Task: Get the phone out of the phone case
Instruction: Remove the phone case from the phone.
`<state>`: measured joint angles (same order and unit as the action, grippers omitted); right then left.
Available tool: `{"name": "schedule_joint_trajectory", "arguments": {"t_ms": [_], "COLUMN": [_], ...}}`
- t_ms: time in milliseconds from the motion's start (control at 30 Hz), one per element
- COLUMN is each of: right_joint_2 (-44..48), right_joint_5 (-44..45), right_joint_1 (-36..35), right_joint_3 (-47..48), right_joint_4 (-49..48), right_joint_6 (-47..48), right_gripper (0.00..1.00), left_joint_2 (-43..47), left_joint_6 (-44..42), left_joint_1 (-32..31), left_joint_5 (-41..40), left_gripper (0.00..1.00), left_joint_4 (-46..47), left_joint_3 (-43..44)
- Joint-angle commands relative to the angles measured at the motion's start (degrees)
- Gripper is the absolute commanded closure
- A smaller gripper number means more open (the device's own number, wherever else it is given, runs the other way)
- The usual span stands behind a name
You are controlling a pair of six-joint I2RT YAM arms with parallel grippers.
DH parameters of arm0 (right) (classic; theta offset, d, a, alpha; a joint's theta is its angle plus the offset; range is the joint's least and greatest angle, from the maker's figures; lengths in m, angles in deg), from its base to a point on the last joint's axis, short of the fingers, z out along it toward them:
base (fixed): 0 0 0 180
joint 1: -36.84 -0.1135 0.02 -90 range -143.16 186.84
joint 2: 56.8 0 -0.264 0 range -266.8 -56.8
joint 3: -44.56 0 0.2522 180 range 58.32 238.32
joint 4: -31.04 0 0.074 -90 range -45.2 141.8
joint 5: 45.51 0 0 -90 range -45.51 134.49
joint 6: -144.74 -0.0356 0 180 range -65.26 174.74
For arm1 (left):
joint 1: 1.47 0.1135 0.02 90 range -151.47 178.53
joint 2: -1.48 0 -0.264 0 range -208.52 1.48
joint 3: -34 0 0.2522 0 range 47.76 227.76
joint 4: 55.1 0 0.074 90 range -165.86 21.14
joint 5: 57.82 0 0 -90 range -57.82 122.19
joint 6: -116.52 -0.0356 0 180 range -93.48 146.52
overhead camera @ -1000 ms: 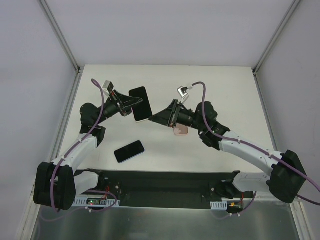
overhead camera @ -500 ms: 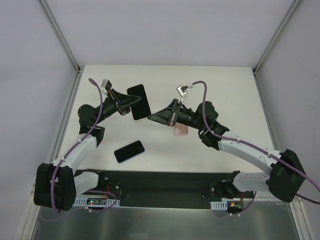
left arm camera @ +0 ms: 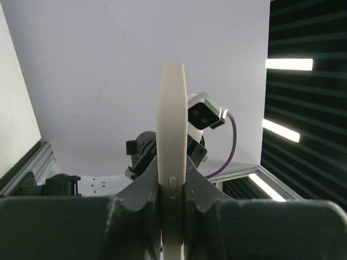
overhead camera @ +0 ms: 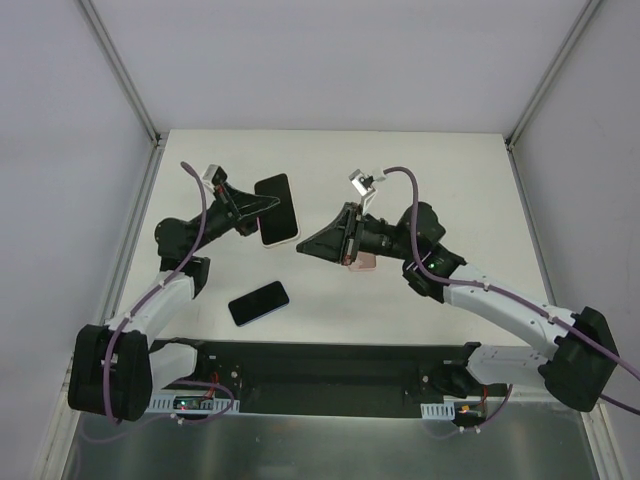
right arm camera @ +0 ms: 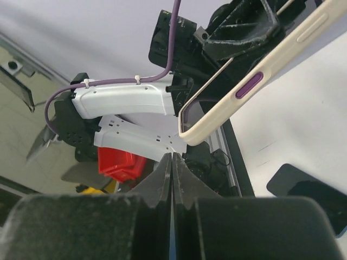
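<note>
Firmly, my left claw [left arm camera: 172, 187] grasped the cream case [left arm camera: 171, 119], phone [overhead camera: 274, 199] inside, roughly flat above the counter [overhead camera: 430, 180]; my right claw [right arm camera: 172, 161] was clenched empty just beside the case's corner.

Left wrist view: the phone case [left arm camera: 171, 162] shows edge-on only, so whether a phone sits inside cannot be told. Its lower end is buried between the left fingers [left arm camera: 140, 192]. Right wrist view: the case's upper end runs off the top-right corner, and the black phone [right arm camera: 306, 197] on the worktop [right arm camera: 303, 122] is cut by the right edge. Top view: a pink item [overhead camera: 362, 263] lies mostly under the right arm [overhead camera: 400, 232]; its kind cannot be told.
</note>
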<state>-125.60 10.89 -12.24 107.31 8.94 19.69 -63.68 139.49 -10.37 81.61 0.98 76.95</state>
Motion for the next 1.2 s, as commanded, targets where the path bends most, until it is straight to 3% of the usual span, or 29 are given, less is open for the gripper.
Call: {"name": "schedule_joint_trajectory", "arguments": {"t_ms": [0, 167, 200, 267, 300, 500, 633, 800, 933, 1167], "right_joint_2": [3.05, 1.82, 1.65, 1.38, 1.38, -0.63, -3.10, -4.85, -4.86, -4.59], "right_joint_5": [-4.19, -3.49, -3.48, -2.61, -2.34, -10.15, -12.71, -14.12, -15.26, -16.31], "right_joint_1": [-0.23, 0.39, 0.65, 0.65, 0.65, -0.31, -1.63, -2.42, -2.78, -2.78], "right_joint_3": [4.09, 5.49, 5.59, 5.50, 5.59, 8.65, 10.59, 12.00, 11.57, 11.39], "right_joint_4": [0.70, 2.54, 2.55, 2.28, 2.28, 0.52, 0.70, 0.79, 1.05, 2.28], "right_joint_6": [8.76, 5.96, 3.35, 0.96, -0.79, -1.60, -0.90, -0.46, 0.24, 1.82], "right_gripper": [0.99, 0.99, 0.81, 0.59, 0.41, 0.29, 0.30, 0.46, 0.52, 0.80], "left_joint_2": [8.99, 13.66, 13.66, 13.66, 13.66, 12.35, 12.08, 12.34, 12.26, 12.17], "left_joint_6": [5.34, -0.53, -1.43, -3.61, -4.76, -9.96, -10.13, -10.58, -10.58, -10.49], "left_joint_1": [0.12, 0.21, 0.21, 0.21, 0.21, 0.21, 0.12, 0.21, 0.12, 0.21], "left_joint_5": [0.40, 1.63, 2.16, 2.60, 3.04, 6.82, 7.44, 7.88, 8.05, 8.23], "left_gripper": [1.00, 1.00, 1.00, 1.00, 1.00, 1.00, 1.00, 1.00, 1.00, 1.00], "left_joint_4": [-2.22, -10.15, -11.47, -12.10, -12.53, -16.23, -16.23, -17.11, -17.11, -16.85], "left_joint_3": [3.41, 5.00, 5.26, 5.35, 6.05, 7.81, 8.25, 8.78, 8.78, 9.22]}}
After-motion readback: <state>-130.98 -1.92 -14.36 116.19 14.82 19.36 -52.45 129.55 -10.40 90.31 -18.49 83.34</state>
